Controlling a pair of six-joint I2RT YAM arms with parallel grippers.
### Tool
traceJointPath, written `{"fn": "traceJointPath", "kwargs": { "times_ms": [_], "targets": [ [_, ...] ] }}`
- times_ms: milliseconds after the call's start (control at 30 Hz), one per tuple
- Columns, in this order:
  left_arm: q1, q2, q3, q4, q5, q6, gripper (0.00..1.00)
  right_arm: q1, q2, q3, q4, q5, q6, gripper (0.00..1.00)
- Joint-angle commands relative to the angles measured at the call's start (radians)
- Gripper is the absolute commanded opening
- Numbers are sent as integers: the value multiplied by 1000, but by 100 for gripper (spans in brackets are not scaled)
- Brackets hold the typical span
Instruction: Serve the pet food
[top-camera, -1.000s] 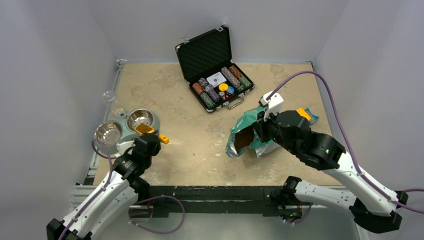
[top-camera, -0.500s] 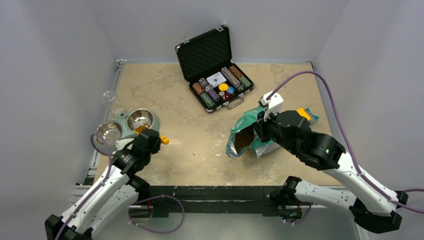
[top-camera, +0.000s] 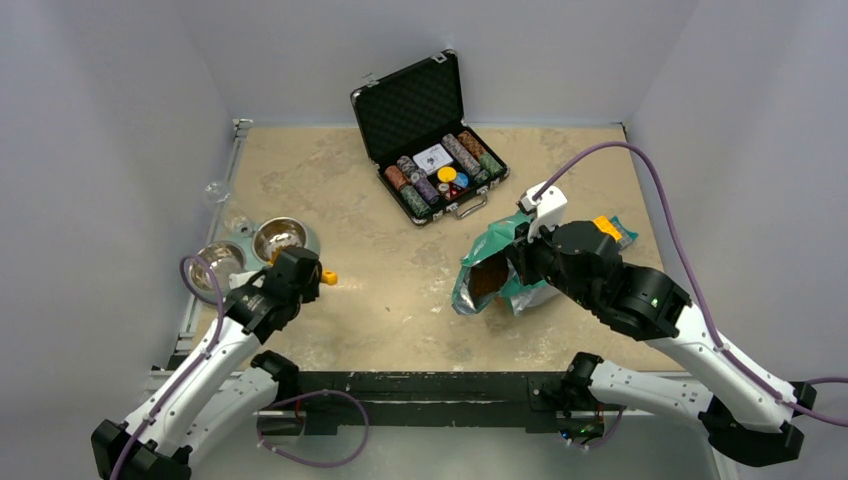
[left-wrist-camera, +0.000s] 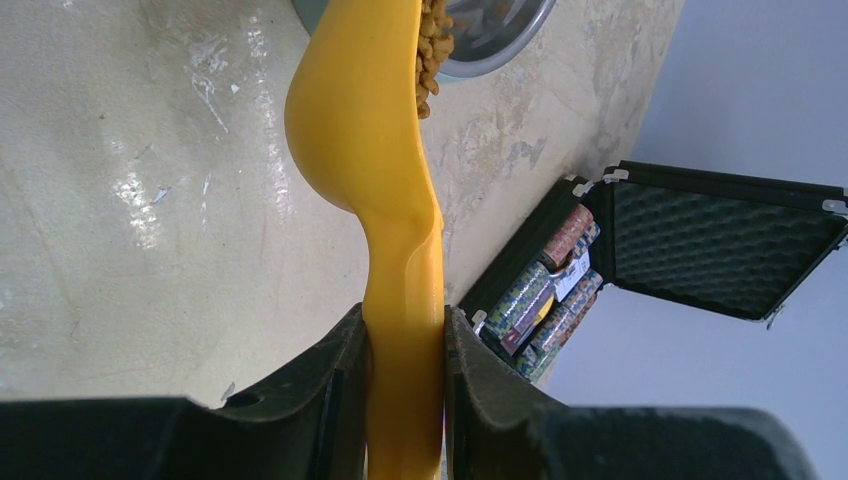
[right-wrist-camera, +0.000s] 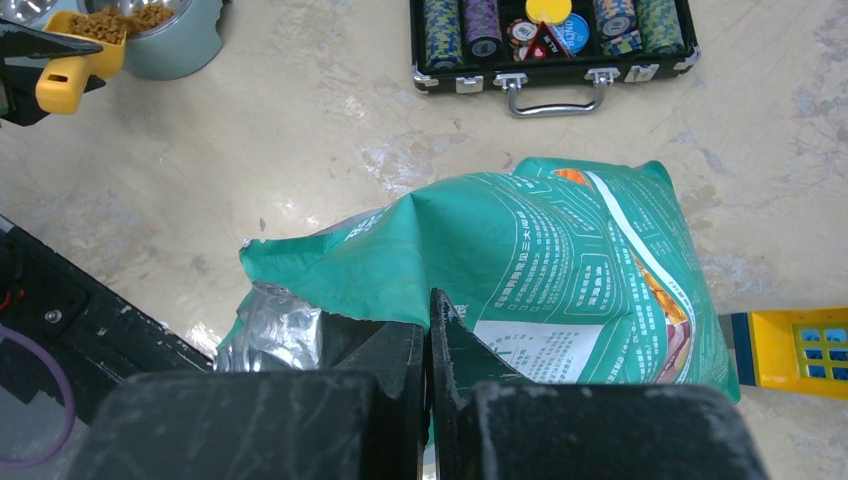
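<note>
Left claw (left-wrist-camera: 405, 330) grips the scoop (left-wrist-camera: 360, 120) of kibble (left-wrist-camera: 433, 50) at the bowl (left-wrist-camera: 500, 40), right claw (right-wrist-camera: 428, 330) pinching the pouch (right-wrist-camera: 540, 250); tipping likely comes next.

glossy yellow plastic scoop (left-wrist-camera: 385, 190), shiny metal bowl (top-camera: 279, 238)

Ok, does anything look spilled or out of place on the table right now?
No spill that I can see. The kibble is heaped in the yellow scoop beside the steel bowl. The teal pouch is held up by its top edge, mouth open. One odd item is an open poker chip case, unrelated to feeding.
</note>
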Motion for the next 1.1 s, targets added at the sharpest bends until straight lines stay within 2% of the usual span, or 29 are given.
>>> {"fn": "traceJointPath", "kwargs": {
  "times_ms": [0, 400, 567, 667, 1067],
  "targets": [
    [20, 13, 72, -76, 25, -592, 0, -11, -21, 34, -8, 57, -1, 0],
    [78, 80, 146, -126, 72, -564, 0, -11, -31, 33, -9, 56, -10, 0],
    [103, 90, 88, 48, 15, -481, 0, -13, -38, 29, -6, 56, -21, 0],
    [124, 82, 54, 139, 28, -456, 0, -15, -46, 19, -6, 53, -20, 0],
    [160, 192, 169, 43, 100, -516, 0, -21, -48, 13, -6, 53, -23, 0]
  ]
}}
